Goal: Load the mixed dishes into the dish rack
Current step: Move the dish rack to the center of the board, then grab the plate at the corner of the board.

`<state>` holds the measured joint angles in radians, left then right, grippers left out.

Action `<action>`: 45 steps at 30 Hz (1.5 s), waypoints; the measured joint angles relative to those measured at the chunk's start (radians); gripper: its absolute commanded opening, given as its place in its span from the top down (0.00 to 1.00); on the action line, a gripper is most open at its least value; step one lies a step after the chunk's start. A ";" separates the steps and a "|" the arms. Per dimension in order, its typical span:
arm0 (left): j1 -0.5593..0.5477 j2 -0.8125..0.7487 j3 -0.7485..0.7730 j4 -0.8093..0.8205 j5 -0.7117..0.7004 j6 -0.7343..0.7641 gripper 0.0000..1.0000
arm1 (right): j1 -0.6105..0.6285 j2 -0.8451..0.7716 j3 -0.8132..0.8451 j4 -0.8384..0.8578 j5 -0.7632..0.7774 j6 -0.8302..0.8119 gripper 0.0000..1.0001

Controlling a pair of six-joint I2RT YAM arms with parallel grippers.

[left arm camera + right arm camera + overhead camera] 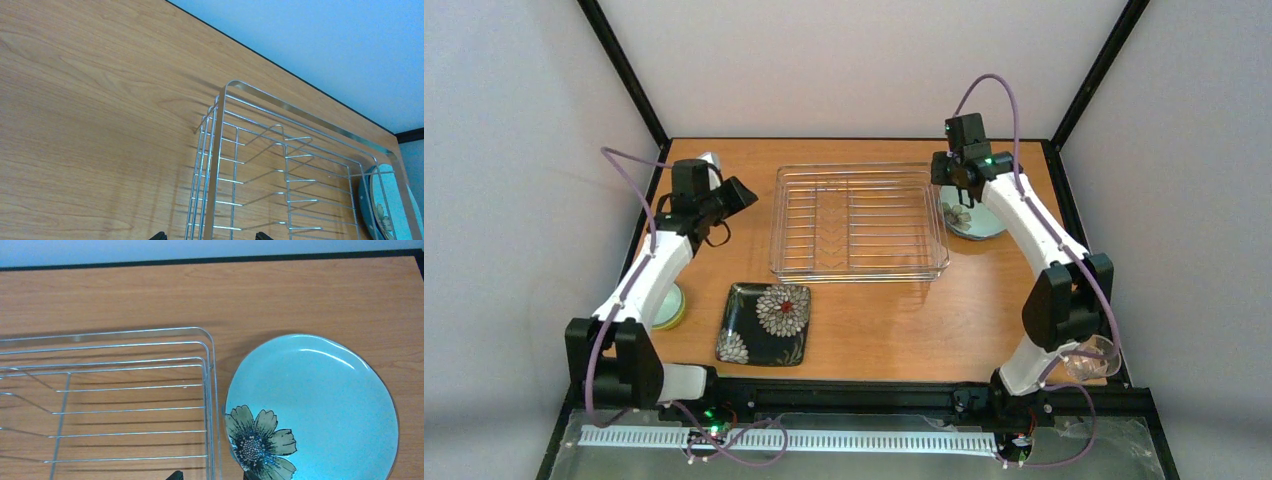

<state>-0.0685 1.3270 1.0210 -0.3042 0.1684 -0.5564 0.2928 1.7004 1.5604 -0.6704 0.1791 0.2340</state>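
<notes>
1. Nothing has been loaded: the dish rack (859, 222) is seen holding no dishes, so all the loading is judged to remain.
2. From the rack, the pale mint plate (976, 222) lies just beside it at 3 o'clock, the black square floral plate (764, 323) at 7, and the yellow-green bowl (669, 308) at 8 (half hidden).
3. The fingers of the left gripper (210, 237) and the right gripper (210, 477) are parted, and nothing is grasped.

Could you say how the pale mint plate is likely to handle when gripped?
The pale mint plate looks glazed, with bright glare, so probably slippery. It lies on top of another dish, so its rim may be hard to pinch.
</notes>
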 measured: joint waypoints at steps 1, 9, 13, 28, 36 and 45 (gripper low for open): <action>0.000 -0.007 0.000 -0.004 0.001 0.000 0.00 | 0.000 -0.010 0.002 -0.003 -0.003 0.003 0.30; 0.000 -0.122 -0.037 -0.042 0.048 0.004 0.00 | 0.013 -0.157 -0.090 -0.002 -0.090 0.042 0.27; 0.000 -0.186 -0.080 -0.090 0.073 0.005 0.00 | 0.066 -0.248 -0.184 0.016 -0.154 0.053 0.26; 0.000 -0.533 -0.244 -0.393 0.102 -0.077 0.00 | 0.329 -0.543 -0.525 0.068 -0.390 0.132 0.25; 0.000 -0.665 -0.245 -0.542 0.065 -0.152 0.00 | 0.435 -0.660 -0.689 0.137 -0.464 0.215 0.25; 0.000 -0.674 -0.293 -0.554 0.086 -0.175 0.00 | 0.582 -0.673 -0.852 0.315 -0.444 0.417 0.23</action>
<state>-0.0689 0.6529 0.7277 -0.8585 0.2543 -0.7319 0.8745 1.0271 0.7082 -0.3557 -0.2646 0.6506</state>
